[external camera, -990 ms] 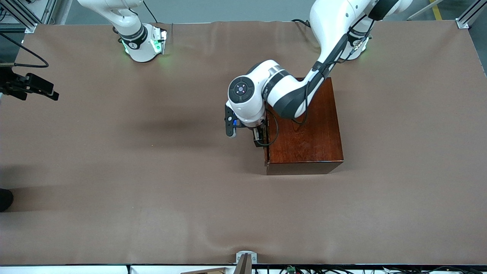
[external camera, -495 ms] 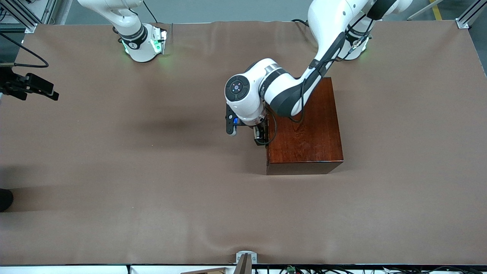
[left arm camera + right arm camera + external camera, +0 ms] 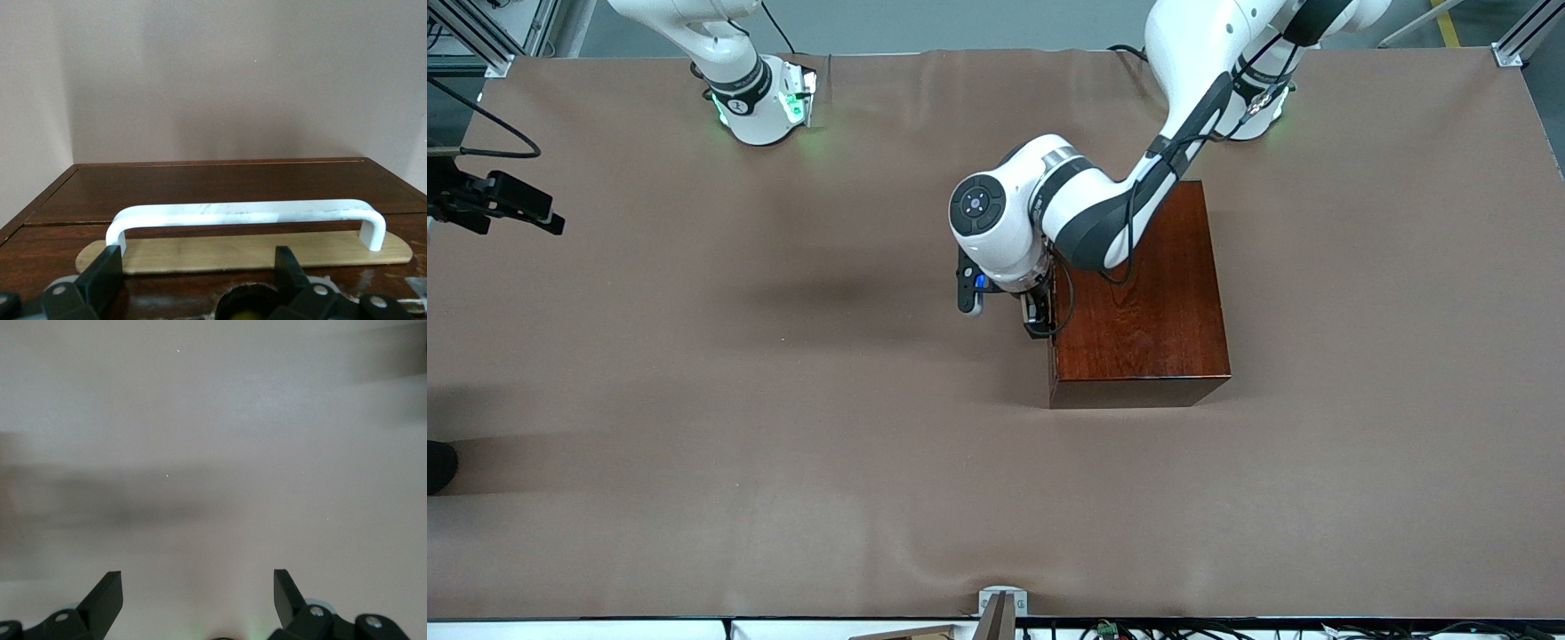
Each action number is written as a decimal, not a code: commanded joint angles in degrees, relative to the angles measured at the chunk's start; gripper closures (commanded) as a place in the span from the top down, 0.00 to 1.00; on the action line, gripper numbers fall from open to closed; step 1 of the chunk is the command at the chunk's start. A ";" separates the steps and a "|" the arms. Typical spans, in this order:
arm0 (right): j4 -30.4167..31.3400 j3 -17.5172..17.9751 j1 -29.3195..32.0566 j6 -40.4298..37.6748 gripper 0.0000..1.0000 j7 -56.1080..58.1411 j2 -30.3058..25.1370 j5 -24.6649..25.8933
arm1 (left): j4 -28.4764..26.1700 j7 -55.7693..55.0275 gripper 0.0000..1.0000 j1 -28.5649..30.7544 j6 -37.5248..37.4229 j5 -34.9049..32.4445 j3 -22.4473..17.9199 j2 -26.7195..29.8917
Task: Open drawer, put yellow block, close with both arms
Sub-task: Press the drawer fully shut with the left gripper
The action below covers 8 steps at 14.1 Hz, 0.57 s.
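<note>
box (image 3: 1138, 293) at table (image 3: 694, 400) centre | drawer shut, handle (image 3: 247, 215) on its 9 o'clock face | left gripper (image 3: 197, 267) spread, at handle, holding nothing | right gripper (image 3: 197, 593) spread over bare table, waiting | block unseen | no readable writing

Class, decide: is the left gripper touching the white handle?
Apart. In the left wrist view the left gripper's open fingers stop short of the handle, wood showing between them.

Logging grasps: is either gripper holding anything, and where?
Nothing held: left gripper open before the drawer handle; right gripper open over bare table.
</note>
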<state>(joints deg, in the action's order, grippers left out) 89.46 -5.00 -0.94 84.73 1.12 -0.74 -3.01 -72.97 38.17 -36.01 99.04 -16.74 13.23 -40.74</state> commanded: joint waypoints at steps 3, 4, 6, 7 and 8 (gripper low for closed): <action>-0.60 -0.01 0.06 0.00 1.00 0.29 0.30 0.46 | -0.95 -11.75 1.00 -0.28 6.33 -1.18 0.22 1.10; -0.60 -0.01 -0.03 0.00 1.00 0.29 0.39 0.37 | -0.94 -17.20 1.00 -0.20 7.74 -1.18 0.22 2.32; -0.69 -0.01 -0.56 0.09 1.00 0.29 1.70 0.55 | -1.03 -26.70 1.00 -0.02 8.02 -1.10 -0.04 6.62; -0.69 -0.01 -0.47 0.09 1.00 0.29 2.05 0.63 | -1.03 -29.27 1.00 0.59 7.58 -0.92 -0.13 8.82; -0.69 -0.01 -0.38 0.09 1.00 0.29 2.06 0.72 | -1.12 -29.64 1.00 1.03 7.05 -1.01 -0.48 10.58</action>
<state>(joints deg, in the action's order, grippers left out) 89.50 -4.87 -1.03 84.78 1.12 0.39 -3.01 -72.18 11.86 -35.80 107.19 -16.75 13.24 -35.76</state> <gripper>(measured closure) 0.000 0.000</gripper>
